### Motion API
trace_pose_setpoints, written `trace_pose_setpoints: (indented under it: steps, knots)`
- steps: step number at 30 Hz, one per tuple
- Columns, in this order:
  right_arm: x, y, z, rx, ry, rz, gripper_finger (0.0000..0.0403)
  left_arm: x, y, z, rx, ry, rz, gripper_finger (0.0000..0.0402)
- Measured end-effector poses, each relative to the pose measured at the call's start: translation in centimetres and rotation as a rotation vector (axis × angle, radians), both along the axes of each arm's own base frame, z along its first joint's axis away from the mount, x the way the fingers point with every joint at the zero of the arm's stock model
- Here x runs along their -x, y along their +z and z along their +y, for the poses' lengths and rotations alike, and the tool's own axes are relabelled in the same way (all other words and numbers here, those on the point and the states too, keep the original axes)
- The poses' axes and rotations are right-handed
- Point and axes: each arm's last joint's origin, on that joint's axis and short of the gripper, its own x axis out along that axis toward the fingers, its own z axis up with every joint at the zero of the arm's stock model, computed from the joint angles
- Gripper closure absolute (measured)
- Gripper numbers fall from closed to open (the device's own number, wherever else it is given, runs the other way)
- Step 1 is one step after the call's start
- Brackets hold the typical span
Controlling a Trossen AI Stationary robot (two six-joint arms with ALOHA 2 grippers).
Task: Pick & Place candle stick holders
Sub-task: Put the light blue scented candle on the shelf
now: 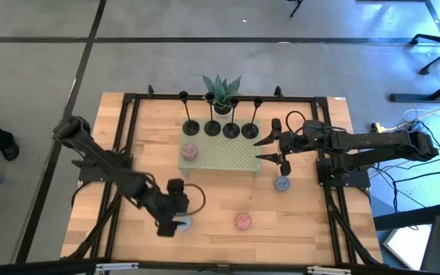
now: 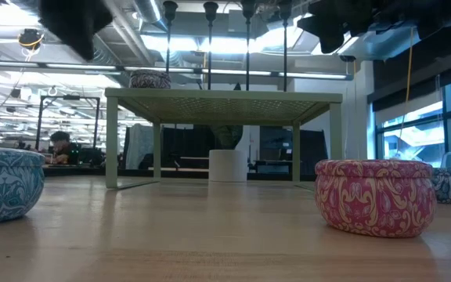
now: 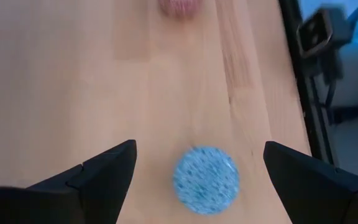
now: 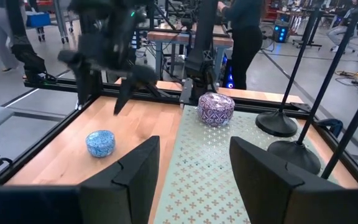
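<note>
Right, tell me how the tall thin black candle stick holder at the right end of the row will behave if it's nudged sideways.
The rightmost black candle stick holder would probably tip rather than slide if pushed high, given its long thin stem. Its round flat base should steady a low push. Toppling, it may hit the neighbouring holder, since their bases sit close on the pale green perforated stand.

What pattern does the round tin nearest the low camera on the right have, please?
Pink with yellow swirls; the low view shows it best.

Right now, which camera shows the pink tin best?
The low view: the pink tin sits close, its swirl pattern clear. The high view shows only its small top; the left wrist view, a blurred edge.
</note>
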Motion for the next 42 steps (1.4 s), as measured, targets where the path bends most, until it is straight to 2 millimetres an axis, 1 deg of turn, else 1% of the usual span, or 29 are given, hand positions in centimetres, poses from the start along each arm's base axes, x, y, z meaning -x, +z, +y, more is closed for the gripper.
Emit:
trace_pose_setpoints:
  steps: [4,9,14,19,23,28,31,35,37,39,42]
  knots:
    - [0.0,0.0,0.0,-0.002,0.0,0.0,0.0203,-0.5,-2.5,-1.2,0.004,0.003,0.101,0.0052]
    - [0.0,0.0,0.0,-0.004,-0.001,0.0,0.0203,-0.7,-4.7,-2.2,-0.044,-0.011,0.159,0.0052]
    - [0.0,0.0,0.0,-0.006,-0.001,0.0,0.0203,-1.0,-6.3,-2.5,-0.059,-0.011,0.211,0.0052]
    - [0.0,0.0,0.0,0.024,0.004,-0.005,0.0203,-1.2,-7.4,-2.7,-0.055,-0.024,0.254,0.0052]
    - [0.0,0.1,0.0,0.028,0.004,-0.011,0.0203,-1.3,-7.9,-2.8,-0.068,-0.024,0.262,0.0052]
    - [0.0,0.3,0.0,0.029,0.004,-0.036,0.0204,-1.4,-7.9,-2.7,-0.114,-0.032,0.232,0.0056]
    - [0.0,0.3,0.0,0.03,0.004,-0.036,0.0204,-1.5,-7.9,-2.7,-0.123,-0.035,0.229,0.0073]
    - [0.0,0.3,0.0,0.029,0.003,-0.035,0.0204,-1.6,-7.9,-2.5,-0.105,-0.037,0.242,0.0104]
    - [0.0,0.3,0.0,0.03,0.004,-0.035,0.0204,-1.7,-7.8,-2.3,-0.097,-0.048,0.246,0.0116]
    - [0.0,0.3,0.0,0.03,0.004,-0.035,0.0204,-1.9,-7.7,-2.1,-0.106,-0.069,0.242,0.0116]
    - [0.0,0.3,0.0,0.03,0.004,-0.035,0.0204,-2.9,-6.6,-1.8,-0.144,-0.104,0.198,0.0115]
